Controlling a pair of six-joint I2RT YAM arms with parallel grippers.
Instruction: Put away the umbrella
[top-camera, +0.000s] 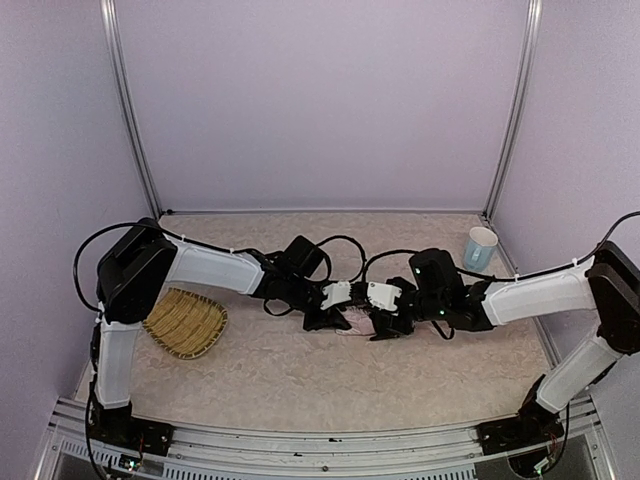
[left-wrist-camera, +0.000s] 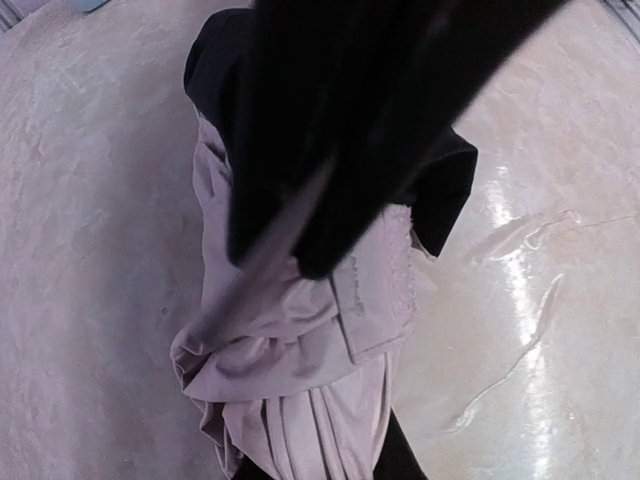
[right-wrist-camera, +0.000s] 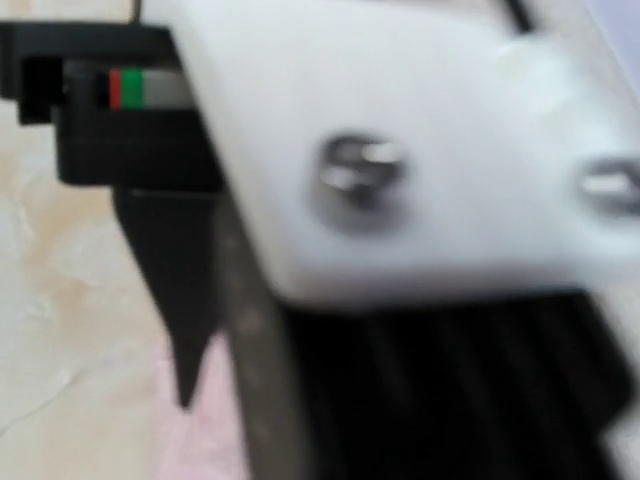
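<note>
Beige desk (top-camera: 300, 380), lilac walls — at mid-desk your left tool (top-camera: 328, 322) pinches nearly closed on the bunched pink umbrella (left-wrist-camera: 300, 350), right tool (top-camera: 383, 328) shut beside it, hold unclear — likely the grasp step; next, secure grip before lifting.

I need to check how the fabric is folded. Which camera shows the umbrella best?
Left wrist: the umbrella, pink canopy and black lining, fills the middle of the picture. Top external shows only a small pale sliver of it; right wrist only a pink blur at the bottom edge.

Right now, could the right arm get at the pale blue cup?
Probably yes: the cup stands alone behind the right arm, nothing between them, though the right claw is down at the umbrella.
</note>
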